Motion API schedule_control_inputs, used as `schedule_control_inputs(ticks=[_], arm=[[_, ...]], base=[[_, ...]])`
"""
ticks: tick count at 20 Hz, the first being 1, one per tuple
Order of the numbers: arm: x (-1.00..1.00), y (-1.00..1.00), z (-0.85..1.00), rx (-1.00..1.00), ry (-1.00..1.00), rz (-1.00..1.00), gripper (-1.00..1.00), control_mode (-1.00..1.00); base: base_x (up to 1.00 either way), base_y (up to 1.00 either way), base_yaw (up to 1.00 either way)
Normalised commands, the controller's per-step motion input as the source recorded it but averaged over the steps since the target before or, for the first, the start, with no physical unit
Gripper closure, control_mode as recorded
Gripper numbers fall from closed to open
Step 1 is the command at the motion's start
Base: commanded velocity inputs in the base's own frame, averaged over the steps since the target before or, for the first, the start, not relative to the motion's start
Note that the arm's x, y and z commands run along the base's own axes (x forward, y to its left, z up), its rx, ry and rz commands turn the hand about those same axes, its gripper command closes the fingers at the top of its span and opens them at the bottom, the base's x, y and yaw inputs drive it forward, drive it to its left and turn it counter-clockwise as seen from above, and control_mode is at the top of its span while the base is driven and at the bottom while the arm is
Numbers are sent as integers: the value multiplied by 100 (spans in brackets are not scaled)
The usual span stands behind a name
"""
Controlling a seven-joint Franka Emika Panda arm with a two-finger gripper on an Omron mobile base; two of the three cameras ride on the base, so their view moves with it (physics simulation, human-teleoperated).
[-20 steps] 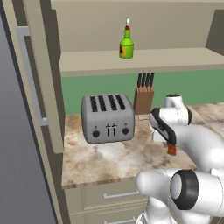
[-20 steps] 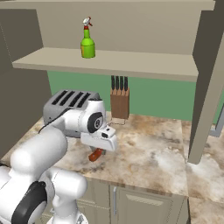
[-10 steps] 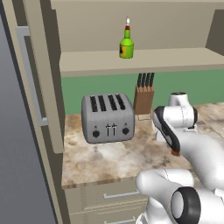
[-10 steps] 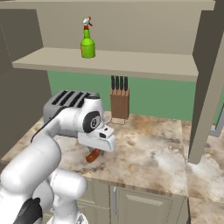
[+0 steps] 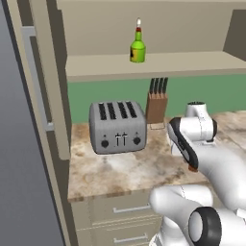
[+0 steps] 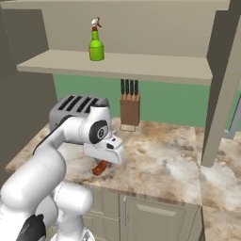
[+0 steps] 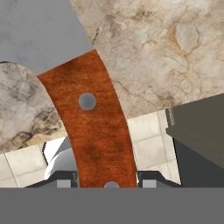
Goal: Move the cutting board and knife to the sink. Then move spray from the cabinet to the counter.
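My gripper is shut on the knife's reddish-brown handle, and the silver blade points away at the upper left of the hand view. In the base views the gripper hangs low over the front of the marbled counter, with the handle's end poking out below it. The green spray stands upright on the cabinet shelf, far above the gripper. The cutting board and the sink are out of view.
A silver toaster and a wooden block of black-handled knives stand at the back of the counter. A tall grey panel bounds the left side. A beige cabinet post rises at the right.
The arm has edged a little to the right in the left base view, still gripping the knife. Toaster, knife block and spray have not moved.
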Motion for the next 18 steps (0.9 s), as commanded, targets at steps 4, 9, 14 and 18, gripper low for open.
schedule_control_inputs(ticks=[4,9,14,18], arm=[[0,0,0,0,0,0,100,100],[0,0,0,0,0,0,100,100],[0,0,0,0,0,0,100,100],[0,0,0,0,0,0,100,100]], base=[[-60,-1,0],[-66,-7,0],[-80,-14,-1],[-87,-12,-3]])
